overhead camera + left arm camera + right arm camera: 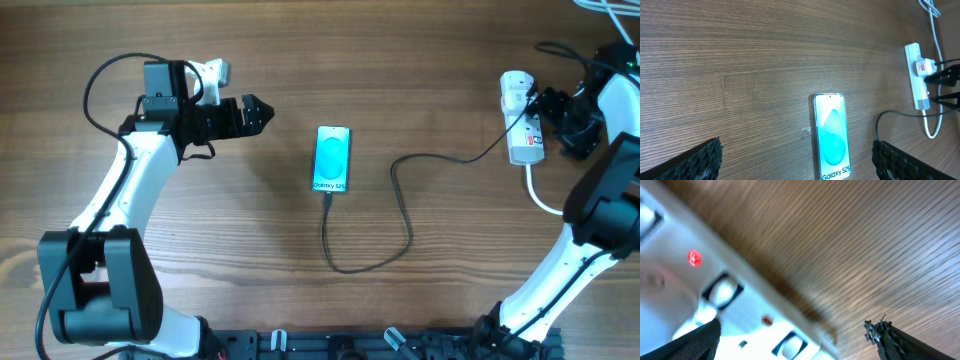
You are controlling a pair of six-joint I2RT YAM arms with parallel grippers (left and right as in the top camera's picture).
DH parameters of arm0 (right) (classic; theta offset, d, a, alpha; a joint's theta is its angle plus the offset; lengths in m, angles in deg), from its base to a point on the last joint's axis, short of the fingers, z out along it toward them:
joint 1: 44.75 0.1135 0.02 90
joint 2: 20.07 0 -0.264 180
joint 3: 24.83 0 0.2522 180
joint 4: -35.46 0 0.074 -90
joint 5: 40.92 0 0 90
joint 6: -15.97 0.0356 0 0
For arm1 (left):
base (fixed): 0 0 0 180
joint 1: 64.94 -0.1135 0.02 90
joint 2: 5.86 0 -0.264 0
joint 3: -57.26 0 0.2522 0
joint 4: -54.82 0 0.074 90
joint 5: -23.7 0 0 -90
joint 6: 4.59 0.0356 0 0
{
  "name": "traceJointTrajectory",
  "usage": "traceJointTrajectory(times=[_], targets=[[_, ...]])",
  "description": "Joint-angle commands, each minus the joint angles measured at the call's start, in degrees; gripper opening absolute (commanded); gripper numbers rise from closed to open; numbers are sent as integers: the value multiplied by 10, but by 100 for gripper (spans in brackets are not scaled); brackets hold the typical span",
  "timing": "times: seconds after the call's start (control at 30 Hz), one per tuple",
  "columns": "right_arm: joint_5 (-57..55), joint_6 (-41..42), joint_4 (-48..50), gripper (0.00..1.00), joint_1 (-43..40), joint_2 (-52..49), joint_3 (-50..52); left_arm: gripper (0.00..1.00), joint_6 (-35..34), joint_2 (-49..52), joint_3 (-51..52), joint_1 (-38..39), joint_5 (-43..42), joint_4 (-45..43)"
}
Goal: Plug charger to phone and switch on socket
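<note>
Wood-grain brown counter point(450, 60) carries the phone point(332, 158) near its middle, lying flat with the turquoise screen up and a line of black text at the end nearest the robot's bases. The charger point(405, 215), a thin black cable, meets that near end of the phone, drops toward the bases, loops round to the right, climbs again and runs across to the socket point(522, 120). The socket lies at the far right of the counter, and its thick white cord point(540, 200) curves away from its near end. The left tool point(265, 113) hovers apart to the left of the phone, its fingers spread wide with nothing between them. The right tool point(543, 112) is right at the socket, jaws apart and gripping nothing, tips just beside the strip; whether they touch it cannot be told. The right wrist view is blurred, showing the white strip close up with a red spot point(694, 257) on it
</note>
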Motion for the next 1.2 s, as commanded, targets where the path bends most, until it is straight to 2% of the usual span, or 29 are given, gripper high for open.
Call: traceJointTrajectory(times=[0.0, 0.47, 0.67, 0.93, 1.17], targets=[[0, -43, -20, 100, 9, -16, 14, 100, 3, -8, 2, 3, 4, 0], [-35, -43, -19, 100, 9, -16, 14, 100, 3, -8, 2, 3, 4, 0], [-35, -43, 83, 100, 9, -16, 14, 100, 3, -8, 2, 3, 4, 0], [-35, -43, 276, 100, 9, -16, 14, 100, 3, -8, 2, 3, 4, 0], [-35, -43, 352, 100, 9, -16, 14, 100, 3, -8, 2, 3, 4, 0]])
